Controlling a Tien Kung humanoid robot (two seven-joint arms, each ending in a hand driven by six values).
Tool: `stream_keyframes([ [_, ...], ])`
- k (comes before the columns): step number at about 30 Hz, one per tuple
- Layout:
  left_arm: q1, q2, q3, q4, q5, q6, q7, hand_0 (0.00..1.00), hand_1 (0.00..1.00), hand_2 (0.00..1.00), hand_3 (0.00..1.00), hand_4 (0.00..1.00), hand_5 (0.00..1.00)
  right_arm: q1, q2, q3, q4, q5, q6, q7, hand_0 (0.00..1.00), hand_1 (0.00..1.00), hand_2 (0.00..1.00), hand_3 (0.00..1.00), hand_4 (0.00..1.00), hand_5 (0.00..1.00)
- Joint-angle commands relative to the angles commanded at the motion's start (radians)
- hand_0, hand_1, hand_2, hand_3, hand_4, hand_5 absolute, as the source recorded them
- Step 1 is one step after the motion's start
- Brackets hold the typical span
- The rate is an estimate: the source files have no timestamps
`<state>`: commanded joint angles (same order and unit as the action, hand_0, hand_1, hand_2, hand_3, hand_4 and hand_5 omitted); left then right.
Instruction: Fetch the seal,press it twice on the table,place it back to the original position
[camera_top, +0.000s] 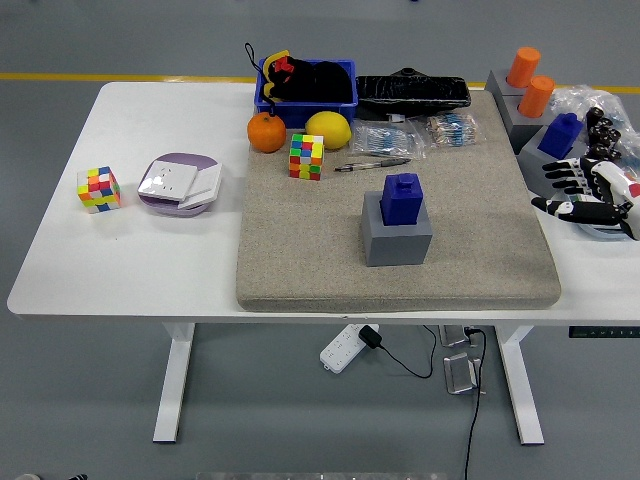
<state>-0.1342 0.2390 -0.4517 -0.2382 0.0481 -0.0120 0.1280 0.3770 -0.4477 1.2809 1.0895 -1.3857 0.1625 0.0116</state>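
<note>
Fingers (566, 181) of the right hand (590, 192) spread empty beside the mat (300, 250).

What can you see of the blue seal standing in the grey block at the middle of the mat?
The blue seal is a squarish, matte plastic-looking block with a smaller raised knob on top. It stands upright, seated in the grey square holder near the middle of the beige felt mat. Only the holder touches it. The right hand, fingers spread, is well off to its right.
</note>
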Motion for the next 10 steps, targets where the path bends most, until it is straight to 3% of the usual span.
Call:
stream_keyframes([
  [10,0.006,-0.004,0.002,0.001,-0.003,0.002,-0.001,0.815,0.809,0.780,0.818,0.719,0.428,-0.014,0.011,0.022,-0.003,-0.003,0.000,0.001,0.829,0.776,0.774,0.764,0.879,0.261],
])
